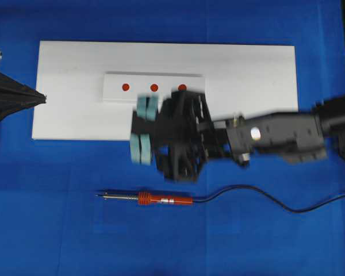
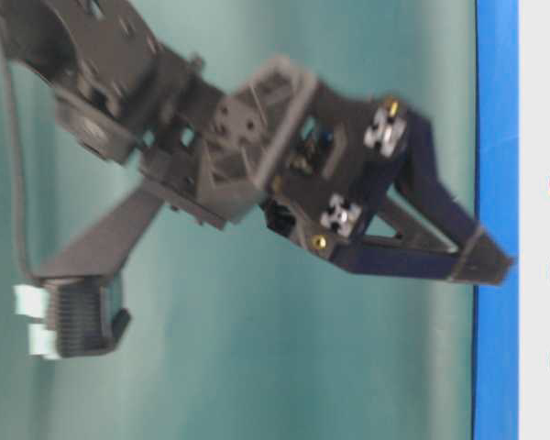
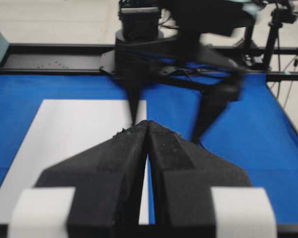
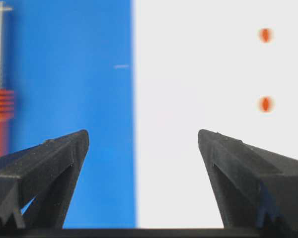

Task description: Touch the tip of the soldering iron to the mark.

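Left gripper (image 3: 148, 148) sat closed, idle at the desk's left edge. Middle red dot mark (image 1: 154, 87) lay on the white block. Right gripper (image 1: 142, 129), fingers wide apart, empty, hovered near the red-handled, metal-tipped soldering iron (image 1: 146, 199) on blue desk (image 1: 46, 230); best to descend squarely over the handle.

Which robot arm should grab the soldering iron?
Probably the right one. The right gripper is open, hovering mid-table near the soldering iron. The left gripper sits shut at the far left edge, farther from it.
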Controlling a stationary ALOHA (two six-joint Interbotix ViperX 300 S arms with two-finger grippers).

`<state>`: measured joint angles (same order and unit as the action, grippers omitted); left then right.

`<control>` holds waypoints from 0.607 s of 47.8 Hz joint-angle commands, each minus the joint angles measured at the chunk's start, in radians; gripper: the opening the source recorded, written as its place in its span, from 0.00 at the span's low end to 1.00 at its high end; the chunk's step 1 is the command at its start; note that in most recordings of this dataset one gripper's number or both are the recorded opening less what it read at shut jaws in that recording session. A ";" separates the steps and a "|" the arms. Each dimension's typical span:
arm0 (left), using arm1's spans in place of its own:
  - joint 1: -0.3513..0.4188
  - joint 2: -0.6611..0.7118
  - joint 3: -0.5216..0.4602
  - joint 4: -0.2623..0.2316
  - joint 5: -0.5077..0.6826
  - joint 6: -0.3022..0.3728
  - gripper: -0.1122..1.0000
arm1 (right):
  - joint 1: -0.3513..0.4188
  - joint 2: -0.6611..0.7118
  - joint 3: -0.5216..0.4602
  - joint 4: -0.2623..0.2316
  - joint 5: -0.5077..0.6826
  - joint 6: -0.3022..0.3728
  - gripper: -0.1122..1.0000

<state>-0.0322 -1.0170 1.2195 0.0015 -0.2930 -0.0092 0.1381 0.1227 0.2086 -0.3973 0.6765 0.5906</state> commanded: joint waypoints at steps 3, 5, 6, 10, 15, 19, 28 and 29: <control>0.002 0.005 -0.014 0.002 -0.005 0.000 0.10 | -0.084 -0.043 -0.008 -0.002 -0.012 -0.043 0.88; 0.002 0.003 -0.014 0.002 -0.005 -0.002 0.10 | -0.104 -0.044 -0.008 0.002 -0.017 -0.054 0.88; 0.002 0.005 -0.014 0.002 -0.005 -0.002 0.10 | -0.112 -0.044 -0.008 0.002 -0.018 -0.057 0.88; 0.002 0.003 -0.014 0.002 -0.005 -0.002 0.10 | -0.130 -0.048 -0.008 0.003 -0.025 -0.066 0.88; 0.002 0.003 -0.015 0.002 -0.005 -0.002 0.10 | -0.137 -0.066 0.002 0.002 -0.015 -0.071 0.88; 0.002 0.003 -0.015 0.002 -0.005 -0.002 0.10 | -0.138 -0.121 0.043 -0.002 -0.012 -0.078 0.88; 0.002 0.003 -0.014 0.002 0.000 -0.002 0.10 | -0.158 -0.299 0.199 -0.002 -0.071 -0.078 0.88; 0.002 0.005 -0.014 0.002 0.000 -0.002 0.10 | -0.161 -0.331 0.233 -0.002 -0.089 -0.078 0.87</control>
<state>-0.0322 -1.0170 1.2180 0.0015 -0.2899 -0.0107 -0.0153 -0.0982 0.3820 -0.3958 0.6320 0.5139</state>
